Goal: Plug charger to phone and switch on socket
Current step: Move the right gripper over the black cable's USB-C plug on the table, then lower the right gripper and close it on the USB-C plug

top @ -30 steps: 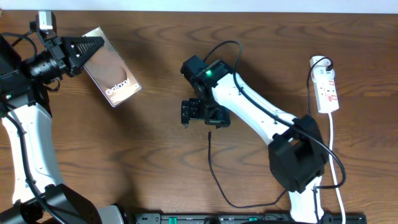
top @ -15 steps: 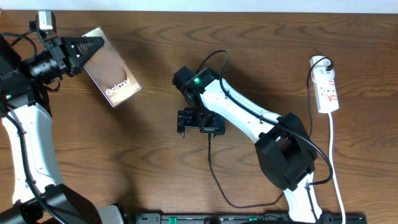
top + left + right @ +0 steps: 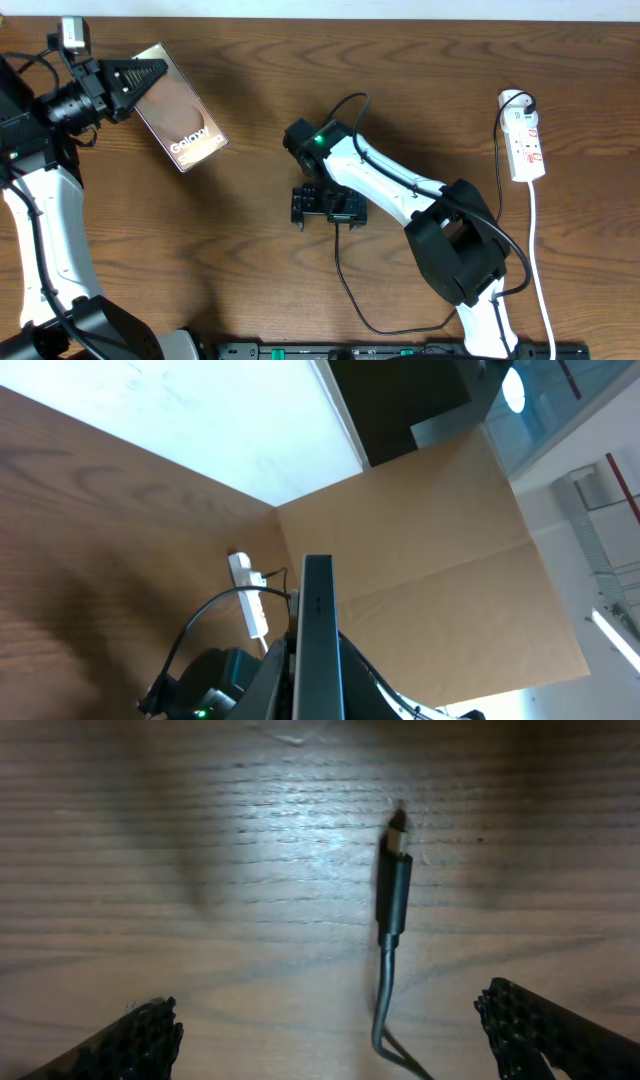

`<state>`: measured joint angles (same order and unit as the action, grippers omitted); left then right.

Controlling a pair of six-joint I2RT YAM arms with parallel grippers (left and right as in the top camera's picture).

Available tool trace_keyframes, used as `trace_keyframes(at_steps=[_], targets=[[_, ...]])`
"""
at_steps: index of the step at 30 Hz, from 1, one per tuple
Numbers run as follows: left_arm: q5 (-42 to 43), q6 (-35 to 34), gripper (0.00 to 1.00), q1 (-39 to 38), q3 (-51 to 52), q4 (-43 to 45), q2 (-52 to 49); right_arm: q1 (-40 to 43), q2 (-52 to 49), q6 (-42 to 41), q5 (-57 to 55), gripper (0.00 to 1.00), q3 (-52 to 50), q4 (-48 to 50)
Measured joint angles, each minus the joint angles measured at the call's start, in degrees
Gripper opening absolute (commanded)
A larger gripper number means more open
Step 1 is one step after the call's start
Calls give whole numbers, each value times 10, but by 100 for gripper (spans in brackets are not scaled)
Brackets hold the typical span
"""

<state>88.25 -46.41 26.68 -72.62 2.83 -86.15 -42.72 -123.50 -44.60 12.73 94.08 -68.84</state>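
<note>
Black charger [image 3: 392,890] tip is lying flat on the wooden table [image 3: 180,920], right between the right gripper's [image 3: 335,1025] fingers. They're spread wide with nothing in them, and it's touching neither one. Its cable runs back under that gripper. Further out, the socket [image 3: 525,140] sits well off to one side and the phone [image 3: 180,107] well off to the other, pinched at its edge in the closed left gripper [image 3: 155,72].

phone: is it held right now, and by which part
Yes: the left gripper is shut on the upper-left end of the phone; the right gripper, open over the charger, holds nothing.
</note>
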Motion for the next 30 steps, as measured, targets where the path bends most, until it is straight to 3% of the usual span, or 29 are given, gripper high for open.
trace_keyframes(at_steps=[30], targets=[[0,0,8,0,0,0,0,15,0,1,10,93,-16,38]])
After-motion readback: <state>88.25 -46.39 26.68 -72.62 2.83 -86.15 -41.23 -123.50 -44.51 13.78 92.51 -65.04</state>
